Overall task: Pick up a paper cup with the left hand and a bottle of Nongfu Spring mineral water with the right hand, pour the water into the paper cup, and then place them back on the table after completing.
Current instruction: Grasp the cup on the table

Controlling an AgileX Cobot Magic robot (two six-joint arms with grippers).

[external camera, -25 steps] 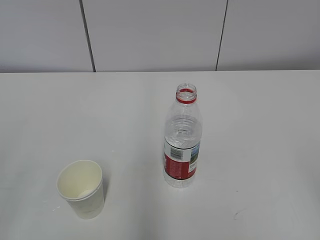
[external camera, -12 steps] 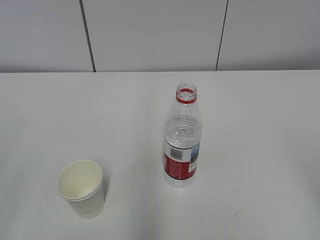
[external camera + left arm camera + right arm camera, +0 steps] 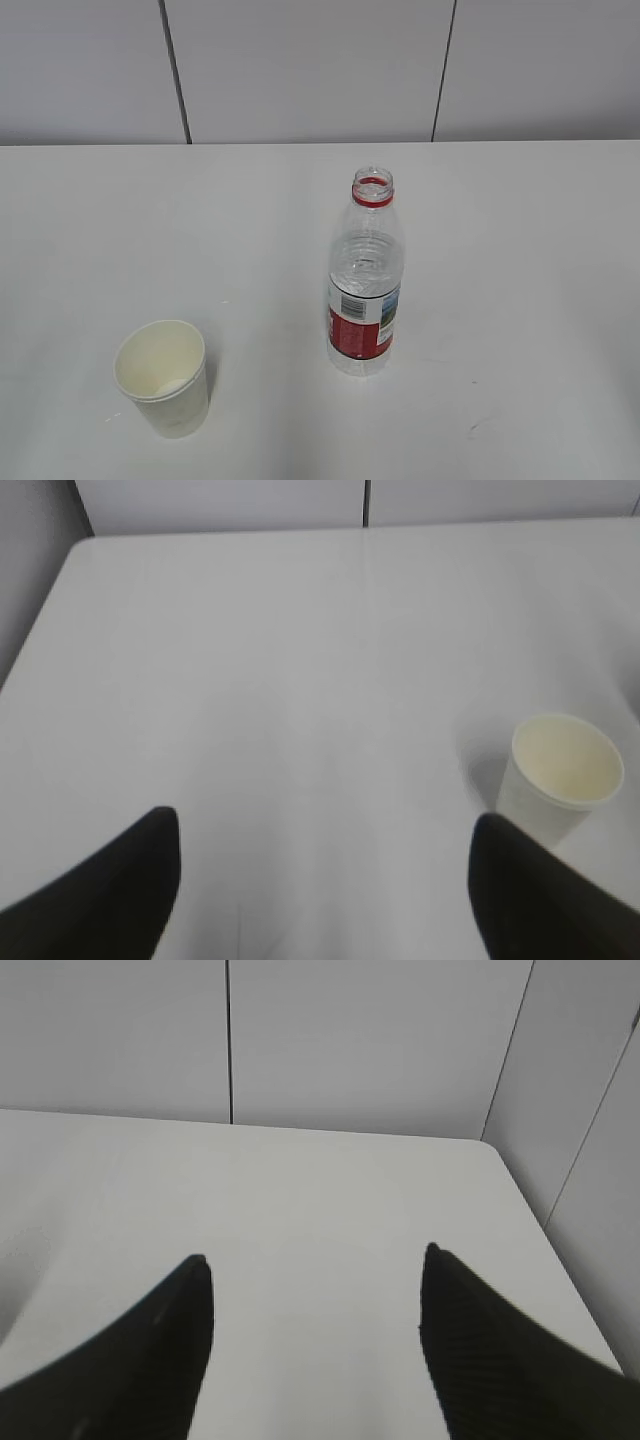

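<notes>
Neither arm appears in the exterior view; only the wrist views show the grippers. The left hand hangs above the table with its two black fingers spread wide apart and nothing between them; the camera looks down at a slant across the white top. The cup stands upright on the table ahead and to the right of this gripper, just past the right fingertip, not between the fingers. The right hand is also held over the table, its fingers parted and holding nothing; ahead of it lie bare white top, the table's far right corner and grey wall panels; the bottle does not show in this view.

In the exterior view the cup sits near the front left of the table, mouth up, pale inside. The bottle stands upright near the middle, well to the right of the cup; it has no cap, a red ring at the neck and a red and white label low on the body; how much water it holds is hard to tell.
</notes>
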